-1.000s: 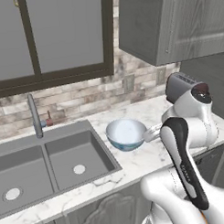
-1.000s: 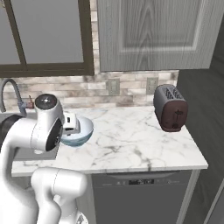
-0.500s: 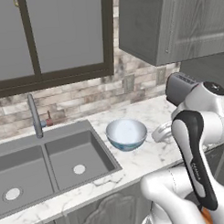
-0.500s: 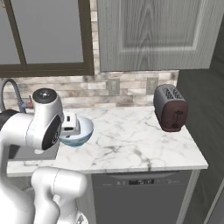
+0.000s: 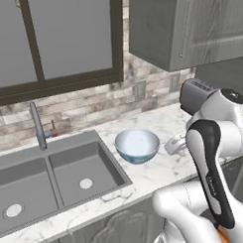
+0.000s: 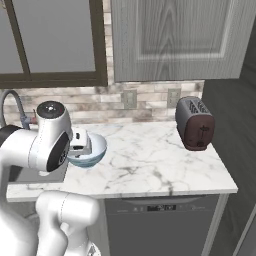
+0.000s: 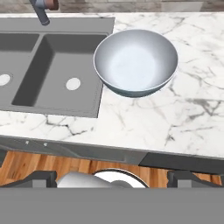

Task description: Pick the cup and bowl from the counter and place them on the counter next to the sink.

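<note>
1. Counter (image 5: 160, 174) first, since it's the biggest thing here: white marble running from the sink on the left over to a toaster (image 6: 195, 123) at the far right end.
2. Sink (image 5: 51, 178) is the grey double basin on the left, faucet (image 5: 38, 126) at its far edge.
3. Bowl (image 7: 136, 61) sits upright on the marble just right of the sink's right rim. You'd call that already next to the sink, so I'd guess it's been set there on purpose and that half is done.
4. Gripper (image 7: 111, 178): the two dark fingertips stand well apart in the hand view with nothing between them, so jaws are wide and empty. It's pulled back to the near side of the counter edge, looking down at the bowl, probably so you get a clear overview.
5. Cup: can't spot it anywhere, so you'll likely need to look elsewhere along the counter.
</note>
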Motion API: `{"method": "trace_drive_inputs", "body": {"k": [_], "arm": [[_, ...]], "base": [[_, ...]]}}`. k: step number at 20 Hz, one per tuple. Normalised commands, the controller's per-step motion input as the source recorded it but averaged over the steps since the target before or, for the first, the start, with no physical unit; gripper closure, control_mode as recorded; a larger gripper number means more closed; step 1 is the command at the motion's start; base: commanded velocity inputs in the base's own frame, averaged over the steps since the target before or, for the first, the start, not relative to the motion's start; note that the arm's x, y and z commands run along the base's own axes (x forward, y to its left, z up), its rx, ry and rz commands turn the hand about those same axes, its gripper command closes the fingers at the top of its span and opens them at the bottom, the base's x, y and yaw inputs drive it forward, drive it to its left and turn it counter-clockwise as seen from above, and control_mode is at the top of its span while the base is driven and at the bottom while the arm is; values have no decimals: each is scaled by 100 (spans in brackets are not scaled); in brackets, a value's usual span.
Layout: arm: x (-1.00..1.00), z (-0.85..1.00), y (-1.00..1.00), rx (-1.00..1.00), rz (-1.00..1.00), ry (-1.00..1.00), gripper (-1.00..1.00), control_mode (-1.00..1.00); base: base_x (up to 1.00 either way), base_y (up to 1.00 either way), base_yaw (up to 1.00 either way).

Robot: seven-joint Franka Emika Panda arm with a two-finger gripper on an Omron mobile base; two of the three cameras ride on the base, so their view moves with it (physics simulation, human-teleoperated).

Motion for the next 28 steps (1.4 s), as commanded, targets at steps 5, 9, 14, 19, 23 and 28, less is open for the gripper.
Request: {"method": "trace_drive_inputs", "body": {"k": [5,9,14,19,23,28], "arm": [[0,0,0,0,0,0,-100,-100],[0,0,0,0,0,0,-100,100],[0,0,0,0,0,0,-100,100],[0,0,0,0,0,0,-100,100],[0,0,0,0,0,0,-100,100],[0,0,0,0,0,0,-100,100]], "base": [[0,0,0],[-9,0,0],[-89,0,0],[-95,0,0],[-32,6,2],[-32,43,22]]}}
